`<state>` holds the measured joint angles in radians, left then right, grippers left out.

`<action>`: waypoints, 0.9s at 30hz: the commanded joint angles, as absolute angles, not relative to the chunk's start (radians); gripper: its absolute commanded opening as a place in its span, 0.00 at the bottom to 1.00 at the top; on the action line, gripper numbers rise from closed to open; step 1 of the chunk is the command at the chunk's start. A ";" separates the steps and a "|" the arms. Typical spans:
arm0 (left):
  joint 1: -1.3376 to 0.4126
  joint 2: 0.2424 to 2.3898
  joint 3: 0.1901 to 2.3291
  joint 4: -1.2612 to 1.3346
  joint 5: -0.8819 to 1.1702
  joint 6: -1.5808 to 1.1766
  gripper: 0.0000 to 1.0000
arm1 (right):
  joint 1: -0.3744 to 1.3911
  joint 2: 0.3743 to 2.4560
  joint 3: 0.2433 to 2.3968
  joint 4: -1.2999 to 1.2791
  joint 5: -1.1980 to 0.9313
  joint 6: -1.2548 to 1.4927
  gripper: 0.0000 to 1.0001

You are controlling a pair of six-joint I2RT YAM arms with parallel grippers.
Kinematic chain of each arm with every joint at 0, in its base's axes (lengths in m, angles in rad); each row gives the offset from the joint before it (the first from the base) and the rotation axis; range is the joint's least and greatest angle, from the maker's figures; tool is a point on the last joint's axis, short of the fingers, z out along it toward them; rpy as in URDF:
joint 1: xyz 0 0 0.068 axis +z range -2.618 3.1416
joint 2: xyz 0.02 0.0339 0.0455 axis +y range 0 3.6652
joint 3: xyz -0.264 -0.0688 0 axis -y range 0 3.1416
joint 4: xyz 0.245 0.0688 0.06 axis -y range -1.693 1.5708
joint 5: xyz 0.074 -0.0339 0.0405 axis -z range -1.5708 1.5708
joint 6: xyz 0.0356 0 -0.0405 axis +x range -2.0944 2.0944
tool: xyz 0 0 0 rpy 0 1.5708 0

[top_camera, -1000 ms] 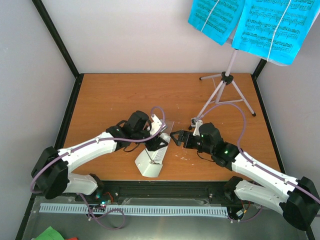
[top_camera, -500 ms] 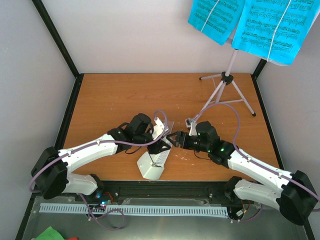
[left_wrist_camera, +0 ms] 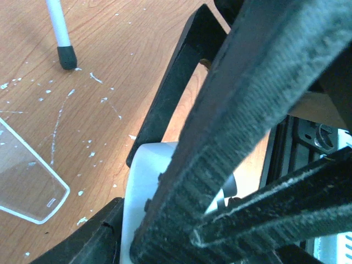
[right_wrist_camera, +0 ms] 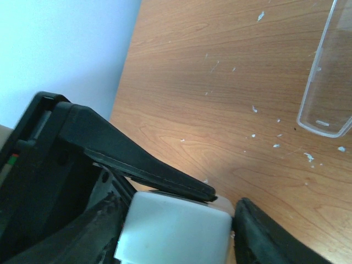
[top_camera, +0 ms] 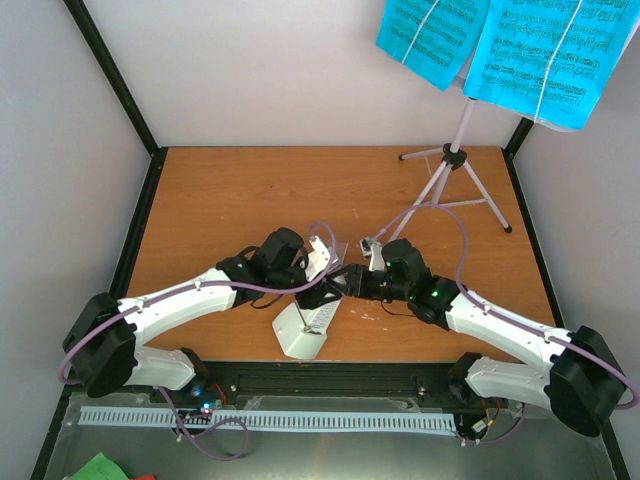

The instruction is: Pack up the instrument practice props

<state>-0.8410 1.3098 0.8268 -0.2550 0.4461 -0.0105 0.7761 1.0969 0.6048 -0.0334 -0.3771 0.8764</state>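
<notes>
Nearest the arm bases, the white metronome [top_camera: 303, 330] stands upright, its broad base down and its narrow top pointing up. At that narrow top both arms meet. The left gripper [top_camera: 322, 292] comes in from the metronome's left, and its wrist view shows the padded fingers [left_wrist_camera: 247, 110] clamped on the white body. The right gripper [top_camera: 347, 283] reaches in from the metronome's right, its fingers [right_wrist_camera: 264, 236] set on either side of the white tip. They sit very close to it, but I cannot tell whether they press on it. Just beyond the metronome the clear cover [left_wrist_camera: 27, 181] lies flat on the wood, apart from the body. Well beyond the metronome and to its right stands the lilac music stand [top_camera: 447, 170], upright and unfolded, the cyan sheet-music pages [top_camera: 540, 60] on its tray. The step in hand looks like steadying the metronome so it can be closed. Next, one gripper likely has to hold the body firm while the other lifts the cover and lines its taper up over the top.
</notes>
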 commanded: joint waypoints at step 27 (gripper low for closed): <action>-0.801 1.160 0.906 -0.116 0.269 -0.209 1.00 | 0.793 0.840 0.666 -0.432 -0.038 0.735 0.30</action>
